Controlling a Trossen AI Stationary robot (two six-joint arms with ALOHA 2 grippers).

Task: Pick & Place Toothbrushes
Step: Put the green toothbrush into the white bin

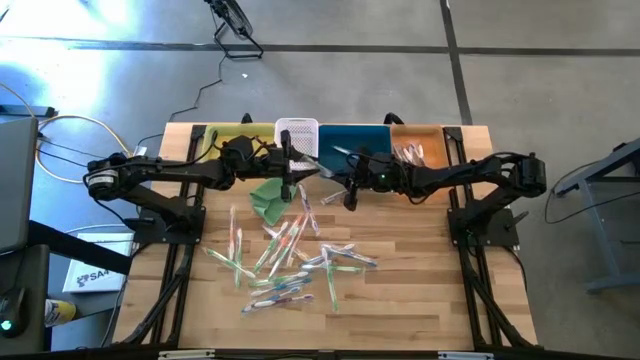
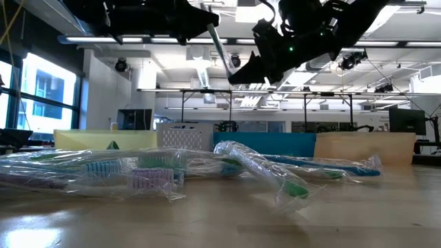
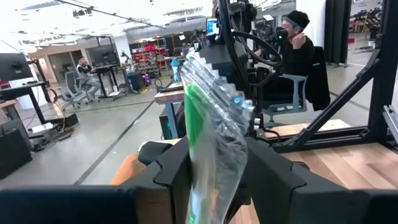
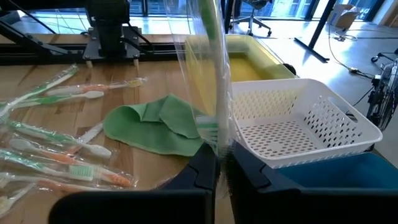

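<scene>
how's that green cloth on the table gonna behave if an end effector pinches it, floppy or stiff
Probably floppy: the green cloth lies crumpled with soft folds, so a pinch would likely lift one fold while the rest drapes. It looks thin and light, so a push would likely bunch it up rather than slide it. It lies right beside the white basket, where it might snag.

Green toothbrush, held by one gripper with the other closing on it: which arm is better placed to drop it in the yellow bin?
Left, probably. The left gripper, closing on the toothbrush, sits nearest the yellow bin. The right gripper, already gripping it, is on the far side of the white basket.
</scene>
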